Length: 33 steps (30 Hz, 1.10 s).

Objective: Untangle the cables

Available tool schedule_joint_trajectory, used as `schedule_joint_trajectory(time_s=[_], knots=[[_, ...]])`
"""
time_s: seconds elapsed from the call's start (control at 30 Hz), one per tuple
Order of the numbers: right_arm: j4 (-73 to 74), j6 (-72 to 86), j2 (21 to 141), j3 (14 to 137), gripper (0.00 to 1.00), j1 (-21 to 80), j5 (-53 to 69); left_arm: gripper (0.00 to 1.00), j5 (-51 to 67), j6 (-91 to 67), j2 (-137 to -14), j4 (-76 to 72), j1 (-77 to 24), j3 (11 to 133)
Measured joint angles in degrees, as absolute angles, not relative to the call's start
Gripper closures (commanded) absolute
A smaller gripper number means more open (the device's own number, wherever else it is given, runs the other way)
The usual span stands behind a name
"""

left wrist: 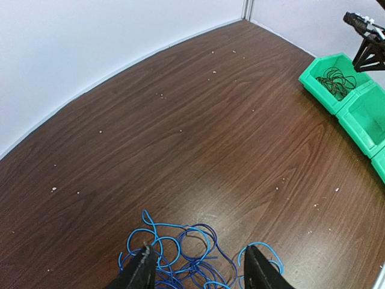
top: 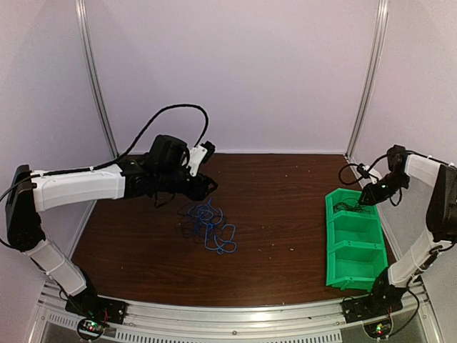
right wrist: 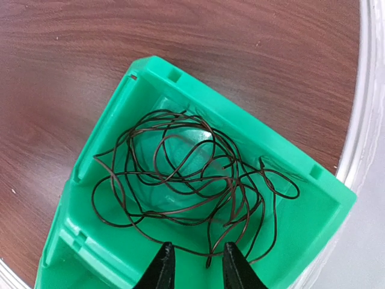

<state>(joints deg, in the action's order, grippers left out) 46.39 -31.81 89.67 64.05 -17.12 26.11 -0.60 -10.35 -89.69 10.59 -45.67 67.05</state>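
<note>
Tangled blue cables (top: 208,225) on the table (top: 285,214), black cable (right wrist: 186,174) in the green bin (top: 330,229).
Top view: the left gripper (top: 207,187) hangs just beyond the blue tangle; the right gripper (top: 365,200) is over the bin's far compartment. Left wrist: jaws spread wide above blue loops. Right wrist: jaws narrowly parted, gripping nothing, above the coiled black cable.

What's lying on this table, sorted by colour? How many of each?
Blue cable tangle: 1 (strands too knotted to count separately)
Black cable bundle: 1 (lying in the far green compartment)
Green bin compartments: 3
Total: 5
</note>
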Motion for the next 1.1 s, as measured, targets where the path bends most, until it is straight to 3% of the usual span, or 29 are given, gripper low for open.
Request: schedule_joint_trajectory(time_s=[0.13,0.33,0.63,0.77,0.9,1.1], knots=[[49.39,-31.79,84.90,67.26,0.60,-17.12,26.39,0.47,-0.67,-10.37,-89.69,10.59,-44.84,67.05],[50.11,-31.24,78.85,69.80,0.60,-13.67,29.71,0.45,-0.64,-11.49,-90.00,10.63,-43.81,67.09],[44.53,-26.87,79.24,67.46,0.68,7.64,32.58,0.46,1.65,-16.75,-91.20,11.07,-43.81,65.82],[40.34,-22.48,86.04,70.13,0.67,18.87,35.86,0.49,4.01,-20.40,-90.41,9.10,-43.81,59.94],[37.19,-19.62,97.32,74.70,0.60,26.52,38.00,0.50,4.69,-23.16,-90.41,8.47,-43.81,55.42],[34.79,-14.26,112.66,81.76,0.52,32.97,43.97,0.48,4.93,-27.09,-90.06,2.02,-43.81,49.36]])
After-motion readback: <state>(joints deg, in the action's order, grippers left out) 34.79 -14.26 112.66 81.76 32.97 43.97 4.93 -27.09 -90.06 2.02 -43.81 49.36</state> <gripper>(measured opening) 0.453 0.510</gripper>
